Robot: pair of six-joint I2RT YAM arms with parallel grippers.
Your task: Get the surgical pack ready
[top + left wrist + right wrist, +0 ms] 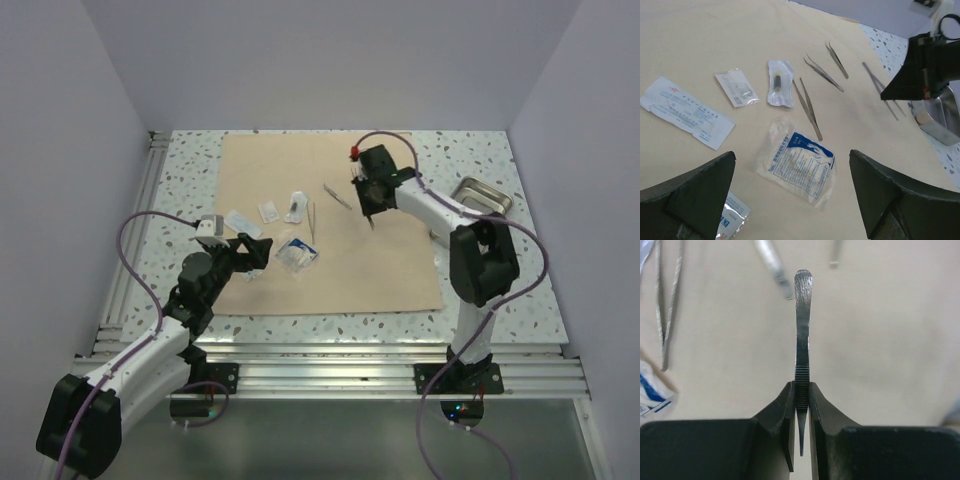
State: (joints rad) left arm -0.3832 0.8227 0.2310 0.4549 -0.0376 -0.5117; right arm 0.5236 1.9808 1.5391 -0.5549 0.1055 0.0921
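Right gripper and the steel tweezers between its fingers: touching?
Touching. The right wrist view shows the right gripper pinching the steel tweezers at their ribbed section from both sides, with no gap visible.

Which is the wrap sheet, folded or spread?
Spread: the wrap sheet lies flat, no folds, sachets and tweezers on top.

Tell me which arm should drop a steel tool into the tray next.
Right, most likely. The right gripper is shut on the tweezers, and the tray sits on its side. The left gripper hangs open over the sachets, farther off.
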